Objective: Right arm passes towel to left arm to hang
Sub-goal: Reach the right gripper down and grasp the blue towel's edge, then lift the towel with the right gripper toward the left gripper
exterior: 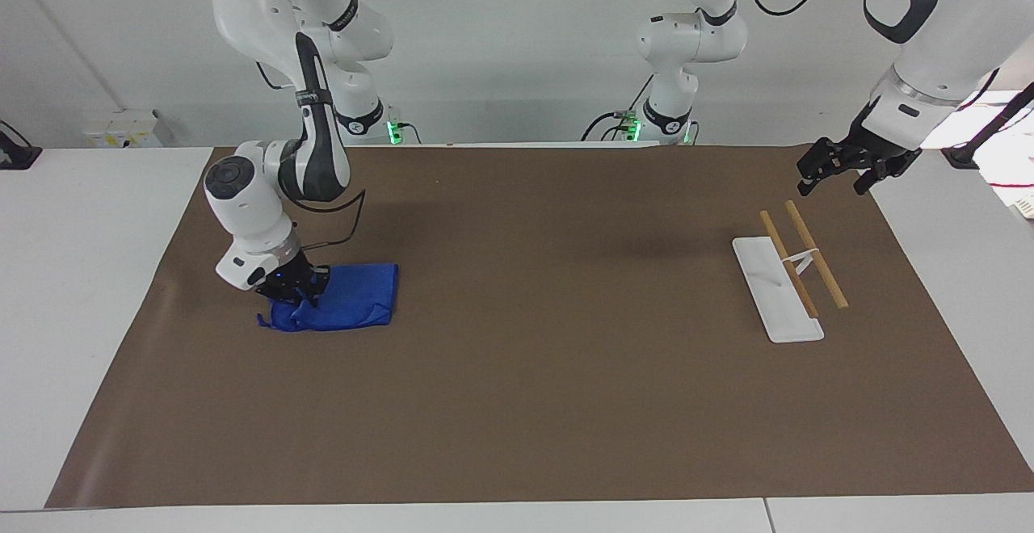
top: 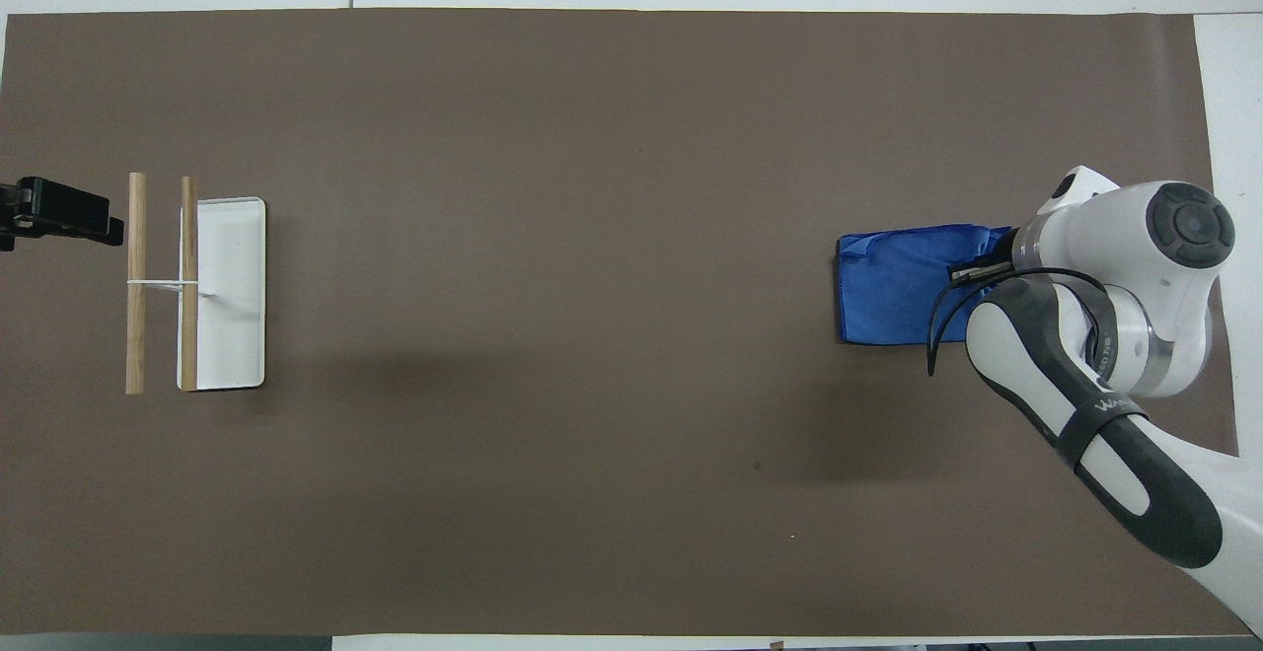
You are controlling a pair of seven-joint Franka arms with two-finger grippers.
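Brown matting covers your bench (exterior: 517,404) from end to end, with white surface showing past its edges. You have the towel (exterior: 347,307) lying on the mat toward the right arm's end of the bench, bunched and creased, its end under the arm puckered upward. Your right end effector (exterior: 292,289) is down on that puckered end, fingers pinched together on the blue cloth. From the overhead view the towel (top: 893,286) reaches out from beneath the right arm's wrist toward the middle of the bench, and the end effector itself is mostly covered by the wrist.

Toward the left arm's end you have a white tray-like base (exterior: 775,291) with two wooden rails (exterior: 814,265) set on a thin white stand beside it; the overhead view shows the rails (top: 136,281) parallel and just apart from each other. Your left end effector (exterior: 840,169) hangs in the air over the mat's corner near those rails, holding nothing, fingers spread. That arm waits.
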